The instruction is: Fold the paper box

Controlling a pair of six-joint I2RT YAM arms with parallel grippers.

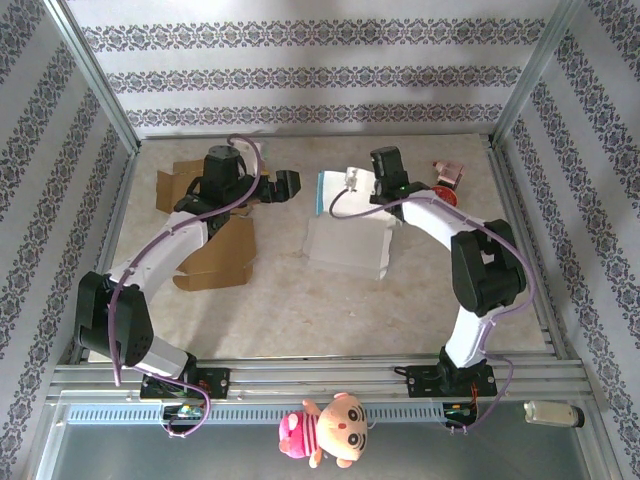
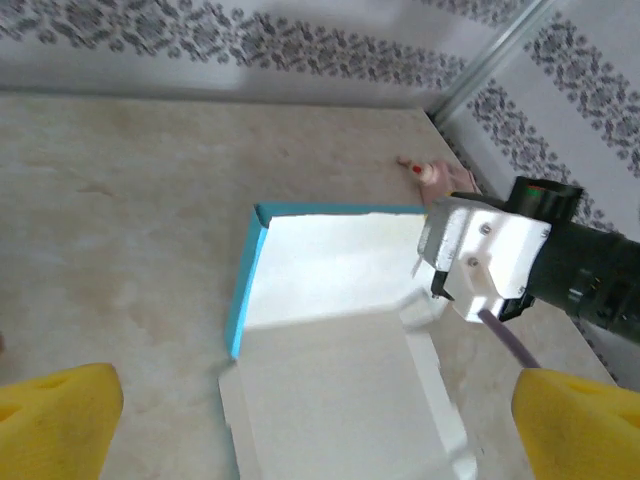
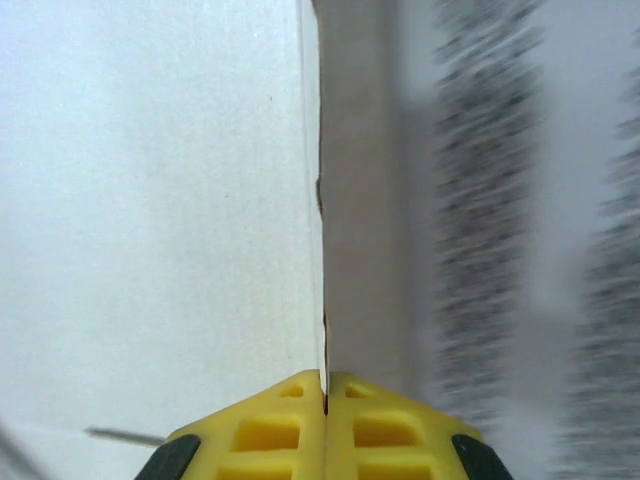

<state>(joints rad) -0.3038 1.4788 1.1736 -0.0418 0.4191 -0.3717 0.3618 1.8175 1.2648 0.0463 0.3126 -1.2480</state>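
The white paper box point(image 1: 345, 240) lies unfolded in the middle of the table, and one panel with a blue edge point(image 2: 245, 290) is lifted at its far side. My right gripper point(image 1: 352, 181) is shut on the rim of that raised panel. In the right wrist view its yellow fingertips point(image 3: 325, 382) pinch the thin paper edge, with the white sheet point(image 3: 150, 200) to the left. My left gripper point(image 1: 285, 186) hovers just left of the box, open. Its yellow pads point(image 2: 55, 415) stand wide apart over the bare table, holding nothing.
Brown cardboard pieces point(image 1: 215, 255) lie under and beside the left arm, with another point(image 1: 172, 186) at the back left. A small pink and red toy point(image 1: 447, 176) sits at the back right. A plush doll point(image 1: 325, 430) hangs at the front rail. Metal frame posts border the table.
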